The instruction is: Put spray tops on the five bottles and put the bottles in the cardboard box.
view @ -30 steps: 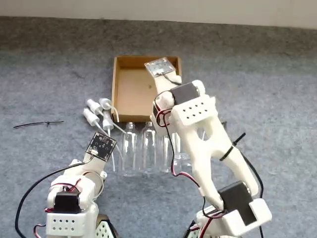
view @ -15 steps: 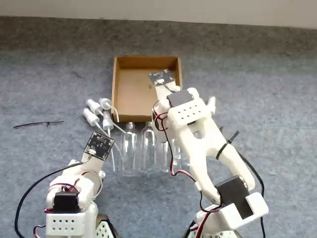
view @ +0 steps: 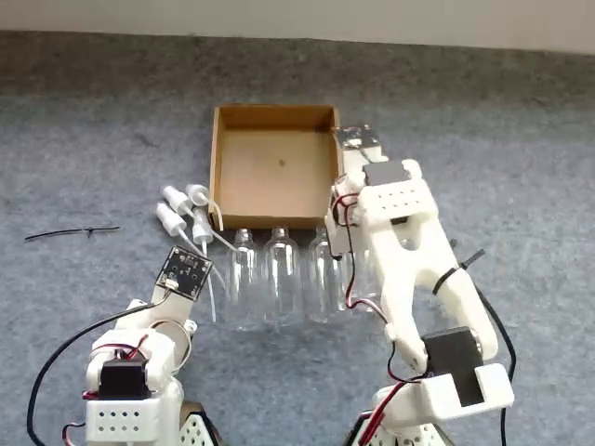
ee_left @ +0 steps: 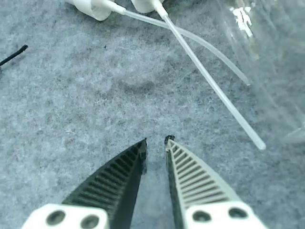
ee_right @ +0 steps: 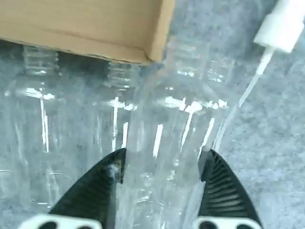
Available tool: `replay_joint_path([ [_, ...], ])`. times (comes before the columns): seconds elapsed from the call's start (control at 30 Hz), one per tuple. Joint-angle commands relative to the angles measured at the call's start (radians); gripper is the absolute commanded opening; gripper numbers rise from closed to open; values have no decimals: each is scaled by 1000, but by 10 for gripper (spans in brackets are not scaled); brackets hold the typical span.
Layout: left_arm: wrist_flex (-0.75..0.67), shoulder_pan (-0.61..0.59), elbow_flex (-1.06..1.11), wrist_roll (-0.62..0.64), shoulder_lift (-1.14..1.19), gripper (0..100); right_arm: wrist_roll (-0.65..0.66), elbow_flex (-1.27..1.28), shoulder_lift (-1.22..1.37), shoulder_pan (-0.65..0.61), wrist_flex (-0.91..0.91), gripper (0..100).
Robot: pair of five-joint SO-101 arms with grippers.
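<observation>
Progress: 0 of 5 clear plastic bottles [view: 279, 274] are wearing tops or lying in the brown cardboard box [view: 270, 177] | right gripper [ee_right: 162, 157]: fingers are gripping 1 bottle | left gripper [ee_left: 156, 143]: fingers are standing slightly apart, empty, white spray tops [view: 181, 209] lying beyond the tips

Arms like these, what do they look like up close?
The left arm and right arm are chunky white plastic shells with rows of small holes, black motor blocks and loose red and black wires. The left gripper pairs a black ribbed finger with a pale one; the right gripper has black fingers.
</observation>
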Motion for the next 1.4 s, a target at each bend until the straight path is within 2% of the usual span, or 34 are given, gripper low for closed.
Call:
replay_joint_path([
  [0.0,6,-16,21,-9,-4,71,34,-107,-122,27,87,101],
  [0.07,6,-16,21,-9,-4,71,35,-154,-183,28,140,101],
  [0.2,6,-16,21,-9,-4,71,123,-217,-277,77,232,101],
  [0.37,6,-16,21,-9,-4,71,249,-225,-303,288,242,101],
  [0.53,6,-16,21,-9,-4,71,388,-153,-255,492,131,101],
  [0.67,6,-16,21,-9,-4,71,477,-62,-127,570,25,101],
  [0.8,6,-16,21,-9,-4,71,502,-12,22,642,-101,102],
  [0.97,6,-16,21,-9,-4,71,522,-7,140,677,-151,122],
  [1.07,6,-16,21,-9,-4,71,589,1,170,673,-145,205],
  [1.17,6,-16,21,-9,-4,71,588,-1,185,677,-151,276],
  [1.37,6,-16,21,-9,-4,71,588,-8,191,671,-147,289],
])
